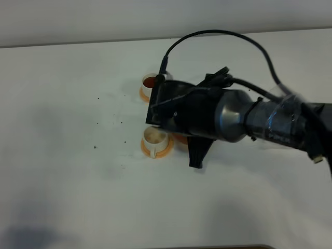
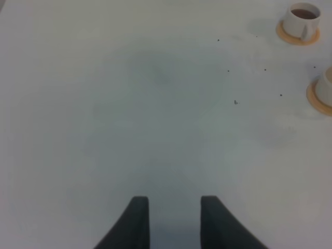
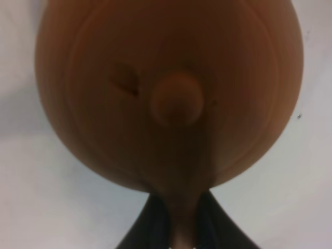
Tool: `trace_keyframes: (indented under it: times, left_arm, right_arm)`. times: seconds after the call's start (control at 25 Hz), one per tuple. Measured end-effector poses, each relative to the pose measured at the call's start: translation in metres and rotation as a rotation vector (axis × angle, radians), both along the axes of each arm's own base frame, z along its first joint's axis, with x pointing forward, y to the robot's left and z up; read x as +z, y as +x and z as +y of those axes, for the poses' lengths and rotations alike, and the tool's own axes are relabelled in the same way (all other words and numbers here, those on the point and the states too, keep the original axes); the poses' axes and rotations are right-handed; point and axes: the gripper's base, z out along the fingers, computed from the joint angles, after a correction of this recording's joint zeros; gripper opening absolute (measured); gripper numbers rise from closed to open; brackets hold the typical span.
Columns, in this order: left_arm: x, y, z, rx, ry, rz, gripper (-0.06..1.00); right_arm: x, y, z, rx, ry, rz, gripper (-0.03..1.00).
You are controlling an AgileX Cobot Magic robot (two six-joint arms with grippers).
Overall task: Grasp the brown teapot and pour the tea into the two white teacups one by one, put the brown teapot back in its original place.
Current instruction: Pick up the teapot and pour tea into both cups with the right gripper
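Note:
The brown teapot (image 3: pixel 171 93) fills the right wrist view, lid knob facing the camera. My right gripper (image 3: pixel 182 207) is shut on its stubby handle. In the exterior view the right arm (image 1: pixel 218 114) reaches across the middle and covers the teapot, apart from a reddish sliver (image 1: pixel 180 139) beside the near white teacup (image 1: pixel 154 139). The far teacup (image 1: pixel 150 82) holds dark tea. Both cups stand on orange saucers and also show in the left wrist view: the far teacup (image 2: pixel 302 18), the near teacup (image 2: pixel 327 85). My left gripper (image 2: pixel 175 202) hangs open over bare table. The original place is hidden.
White table top (image 1: pixel 62 155) all round, with a few dark specks (image 1: pixel 97 123) left of the cups. The right arm's black cable (image 1: pixel 207 33) loops above the far cup. The table's back edge runs along the wall (image 1: pixel 78 45).

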Motion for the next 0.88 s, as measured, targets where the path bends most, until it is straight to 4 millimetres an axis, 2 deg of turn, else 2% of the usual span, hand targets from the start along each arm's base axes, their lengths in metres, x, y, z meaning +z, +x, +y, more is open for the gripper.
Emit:
trace_keyframes:
  times: [0.32,0.88]
  left_arm:
    - [0.0,0.0,0.0,0.0,0.0,0.0,0.24]
    - [0.0,0.0,0.0,0.0,0.0,0.0,0.24]
  right_arm:
    - [-0.018,-0.004,0.004,0.049,-0.14,-0.042,0.09]
    - [-0.013,-0.017,0.018,0.217,-0.23,-0.13,0.09]
